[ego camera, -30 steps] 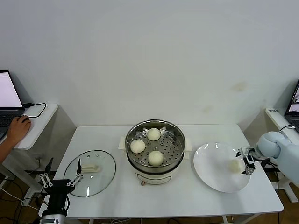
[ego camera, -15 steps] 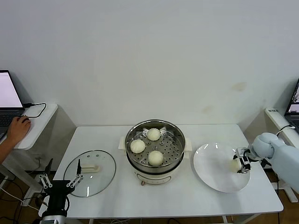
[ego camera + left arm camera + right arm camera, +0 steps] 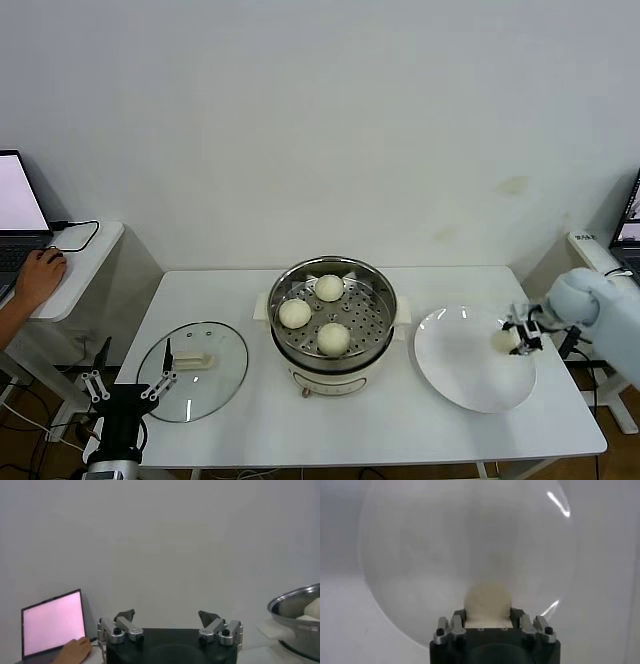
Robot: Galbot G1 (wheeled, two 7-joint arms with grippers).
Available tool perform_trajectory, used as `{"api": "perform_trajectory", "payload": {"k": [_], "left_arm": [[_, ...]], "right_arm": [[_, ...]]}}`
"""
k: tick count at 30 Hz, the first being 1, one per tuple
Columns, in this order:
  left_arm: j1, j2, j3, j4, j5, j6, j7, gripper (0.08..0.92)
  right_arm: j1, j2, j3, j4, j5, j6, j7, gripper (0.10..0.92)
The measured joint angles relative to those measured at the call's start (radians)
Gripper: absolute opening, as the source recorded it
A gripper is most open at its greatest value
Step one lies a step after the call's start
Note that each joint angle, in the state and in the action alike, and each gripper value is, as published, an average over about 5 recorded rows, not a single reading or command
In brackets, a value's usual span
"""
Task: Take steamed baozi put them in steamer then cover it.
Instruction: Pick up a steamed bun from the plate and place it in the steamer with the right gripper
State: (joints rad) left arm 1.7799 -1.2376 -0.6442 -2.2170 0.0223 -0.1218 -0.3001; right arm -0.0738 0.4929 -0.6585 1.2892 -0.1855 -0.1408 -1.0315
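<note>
The steamer (image 3: pixel 378 290) stands mid-table on its cream base, with three baozi (image 3: pixel 333 338) on its perforated floor. A fourth baozi (image 3: pixel 503 340) is at the right side of the white plate (image 3: pixel 460 370). My right gripper (image 3: pixel 518 333) is shut on this baozi, which fills the space between the fingers in the right wrist view (image 3: pixel 487 602). The glass cover (image 3: pixel 225 375) lies flat on the table at the left, handle up. My left gripper (image 3: pixel 130 385) is open and empty at the front left corner, beside the cover.
A side table at the far left holds a laptop (image 3: pixel 18 200) with a person's hand (image 3: pixel 38 275) on it. The steamer rim (image 3: pixel 295 597) shows in the left wrist view, and the laptop screen (image 3: pixel 52 622) too.
My right gripper has closed in on the baozi at the plate's right side and has risen slightly with it. The left arm has not moved.
</note>
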Motion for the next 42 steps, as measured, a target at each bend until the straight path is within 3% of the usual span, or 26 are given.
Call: {"api": "perform_trajectory", "payload": {"k": [10,22,42], "left_arm": [[-0.008,0.013,0.009,-0.005,0.001,0.000,0.001,0.823],[-0.014,0.008,0.008,0.000,-0.001,-0.001,0.002,0.823],[-0.015,-0.006,-0.004,0.016,-0.008,-0.006,0.000,0.823]], "right_arm": [[0.379,-0.013,-0.240,0.197,0.247,-0.114,0.029,0.567],[0.637,0.165,-0.470,0.322,0.558,-0.316,0.166,0.568],[0.525,0.380,-0.556,0.240,0.646,-0.496,0.297,0.569]]}}
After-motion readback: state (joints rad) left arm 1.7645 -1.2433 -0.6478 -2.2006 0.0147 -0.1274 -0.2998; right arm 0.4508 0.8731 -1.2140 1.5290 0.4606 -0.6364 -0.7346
